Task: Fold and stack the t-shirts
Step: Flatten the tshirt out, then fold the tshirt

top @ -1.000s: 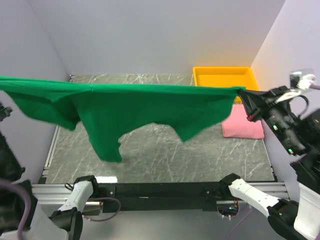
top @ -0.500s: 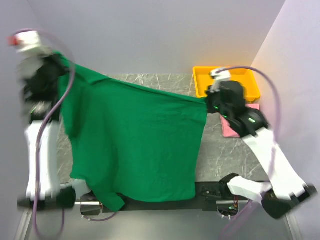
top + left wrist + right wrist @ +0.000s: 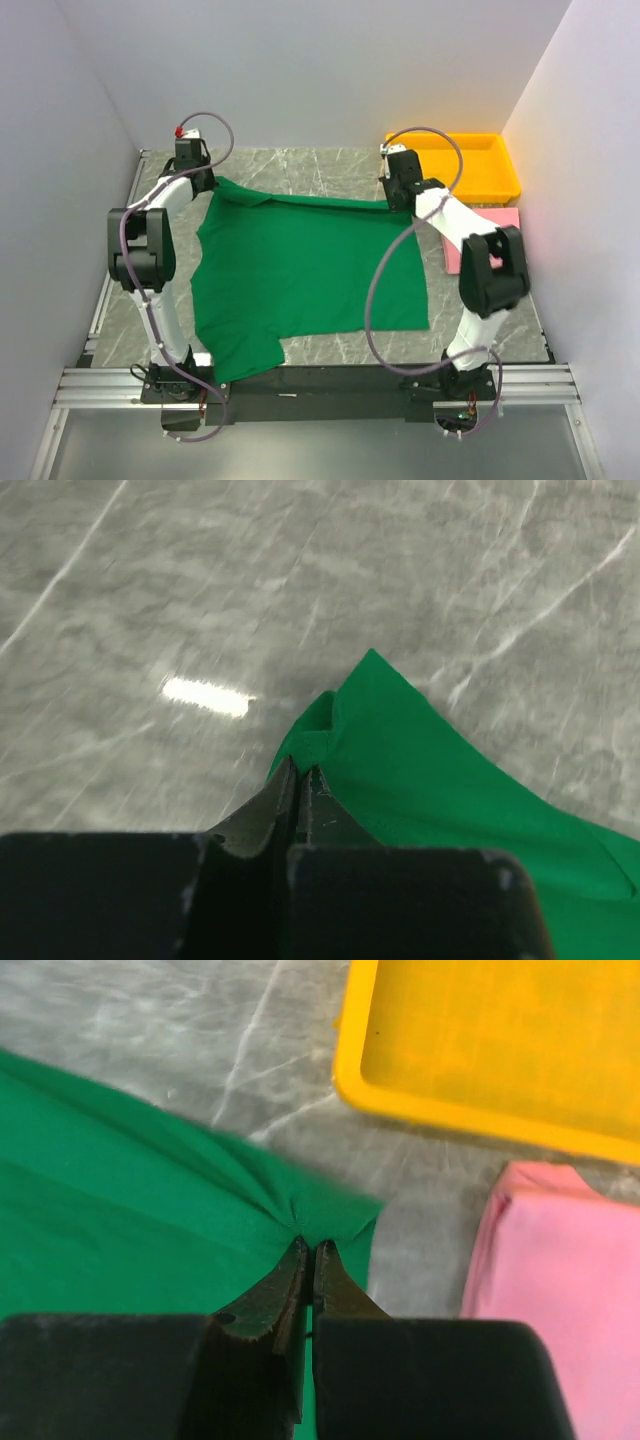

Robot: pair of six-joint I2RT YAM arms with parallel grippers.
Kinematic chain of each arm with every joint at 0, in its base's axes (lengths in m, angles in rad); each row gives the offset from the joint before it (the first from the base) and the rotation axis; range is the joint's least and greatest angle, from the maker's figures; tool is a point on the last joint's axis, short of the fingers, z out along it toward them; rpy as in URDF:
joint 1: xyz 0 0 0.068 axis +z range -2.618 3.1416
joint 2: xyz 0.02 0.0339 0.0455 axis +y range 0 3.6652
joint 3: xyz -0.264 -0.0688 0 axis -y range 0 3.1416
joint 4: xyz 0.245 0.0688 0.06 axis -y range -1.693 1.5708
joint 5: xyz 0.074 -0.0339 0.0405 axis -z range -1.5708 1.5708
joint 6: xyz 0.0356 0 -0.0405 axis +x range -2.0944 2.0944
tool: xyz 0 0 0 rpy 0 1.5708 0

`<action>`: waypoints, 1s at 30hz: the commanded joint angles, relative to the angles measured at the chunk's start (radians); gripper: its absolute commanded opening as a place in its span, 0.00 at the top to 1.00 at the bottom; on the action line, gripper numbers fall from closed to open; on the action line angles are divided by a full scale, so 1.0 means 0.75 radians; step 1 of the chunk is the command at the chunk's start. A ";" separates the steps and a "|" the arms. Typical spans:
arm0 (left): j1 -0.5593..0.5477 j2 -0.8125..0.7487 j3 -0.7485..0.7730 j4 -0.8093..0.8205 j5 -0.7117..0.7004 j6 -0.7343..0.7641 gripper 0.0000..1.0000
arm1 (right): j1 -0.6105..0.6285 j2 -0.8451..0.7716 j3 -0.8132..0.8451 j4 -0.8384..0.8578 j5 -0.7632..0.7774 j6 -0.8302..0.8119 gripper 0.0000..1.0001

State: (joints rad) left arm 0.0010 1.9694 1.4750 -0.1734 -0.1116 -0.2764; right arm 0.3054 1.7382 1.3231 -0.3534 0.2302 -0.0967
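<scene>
The dark green t-shirt [image 3: 305, 265] lies spread nearly flat over the middle of the marble table. My left gripper [image 3: 205, 182] is shut on its far left corner [image 3: 345, 730], low over the table. My right gripper [image 3: 392, 198] is shut on the far right corner [image 3: 320, 1210], where the cloth bunches at the fingertips. The pink t-shirt [image 3: 480, 240], folded to a flat rectangle [image 3: 560, 1280], lies to the right of the green one, just in front of the tray, partly hidden by my right arm.
A yellow plastic tray [image 3: 500, 180] stands at the back right corner [image 3: 480, 1050]. Grey walls close in the table on the left, back and right. The arms' bases and a metal rail [image 3: 300, 385] run along the near edge.
Both arms swung the hanging green t-shirt away from the camera and down; it went from stretched in the air to lying on the table. Both grippers kept hold.
</scene>
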 commanded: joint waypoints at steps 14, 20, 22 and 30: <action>0.007 0.040 0.218 -0.067 0.047 -0.325 0.99 | -0.143 0.348 0.371 0.019 -0.156 -0.014 1.00; 0.005 -0.106 0.067 -0.206 -0.019 -0.470 0.99 | -0.149 0.319 0.312 0.011 -0.160 0.012 1.00; 0.005 -0.163 0.007 -0.221 -0.015 -0.513 0.99 | -0.151 0.317 0.302 0.003 -0.158 0.023 1.00; 0.027 -0.339 -0.185 -0.241 0.024 -0.615 0.99 | -0.174 0.302 0.261 -0.026 -0.156 0.053 1.00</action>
State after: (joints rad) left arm 0.0082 1.7836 1.3617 -0.3435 -0.1020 -0.6815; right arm 0.1902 2.0178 1.5276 -0.3702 0.1070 -0.0753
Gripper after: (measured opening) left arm 0.024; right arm 0.022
